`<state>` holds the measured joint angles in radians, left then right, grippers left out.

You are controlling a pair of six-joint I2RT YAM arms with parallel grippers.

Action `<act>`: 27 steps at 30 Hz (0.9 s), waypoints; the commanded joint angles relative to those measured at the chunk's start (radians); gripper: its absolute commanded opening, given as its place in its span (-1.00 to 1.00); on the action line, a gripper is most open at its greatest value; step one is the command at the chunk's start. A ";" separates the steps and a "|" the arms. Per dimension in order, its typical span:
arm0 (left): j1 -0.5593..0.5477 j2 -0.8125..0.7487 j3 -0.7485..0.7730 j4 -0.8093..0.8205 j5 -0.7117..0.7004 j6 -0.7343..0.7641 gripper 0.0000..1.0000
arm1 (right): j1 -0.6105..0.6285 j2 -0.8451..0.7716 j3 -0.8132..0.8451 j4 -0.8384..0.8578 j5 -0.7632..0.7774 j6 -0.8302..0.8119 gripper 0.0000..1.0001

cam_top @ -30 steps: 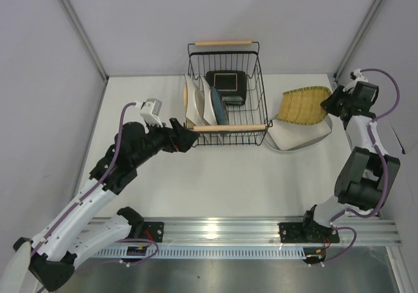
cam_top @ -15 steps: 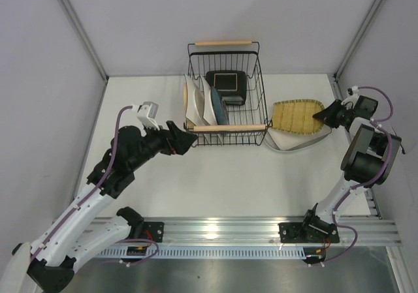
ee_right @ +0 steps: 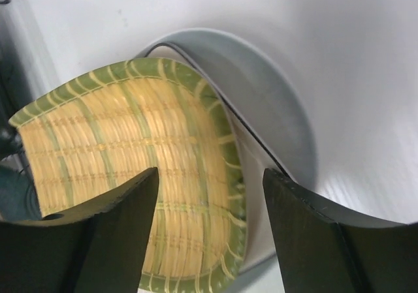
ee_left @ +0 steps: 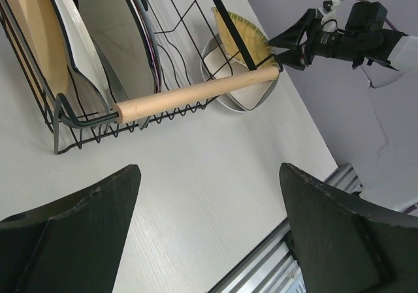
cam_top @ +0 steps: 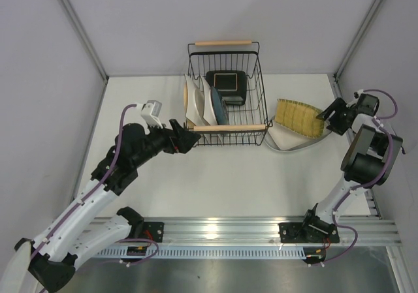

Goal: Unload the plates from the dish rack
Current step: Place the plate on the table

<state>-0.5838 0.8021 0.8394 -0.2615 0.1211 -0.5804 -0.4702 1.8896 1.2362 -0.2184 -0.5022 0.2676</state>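
The dish rack [cam_top: 258, 97], black wire with wooden bar handles [ee_left: 196, 94], holds a tan round plate [ee_left: 32, 38], white plates [ee_left: 117, 38] and a dark teal plate [cam_top: 220, 107] standing on edge. A black-rimmed teal square plate [cam_top: 226, 83] sits at the rack's back. Right of the rack, the mustard ribbed plate [ee_right: 130, 175] rests tilted on a grey round plate [ee_right: 274, 110]. My right gripper [ee_right: 210, 173] is open at the mustard plate's right edge, not gripping it. My left gripper [ee_left: 209, 169] is open and empty above the table, by the rack's front left corner.
A metal rail [cam_top: 215, 231] runs along the near edge of the table, with both arm bases on it. Grey walls close in the table at the back and on both sides, and the right gripper [cam_top: 328, 115] is close to the right wall.
My right gripper lowered the mustard plate onto the grey plate, then opened and let go of it. The left arm has hardly moved.
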 commanded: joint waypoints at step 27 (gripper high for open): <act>0.009 -0.007 -0.031 0.031 0.011 -0.041 0.88 | 0.401 -0.121 0.063 -0.032 0.076 0.078 -1.00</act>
<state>-0.5835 0.8047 0.8089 -0.2504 0.1341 -0.6041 -0.0788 1.7634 1.3106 -0.2790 -0.4091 0.3641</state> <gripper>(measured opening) 0.940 0.010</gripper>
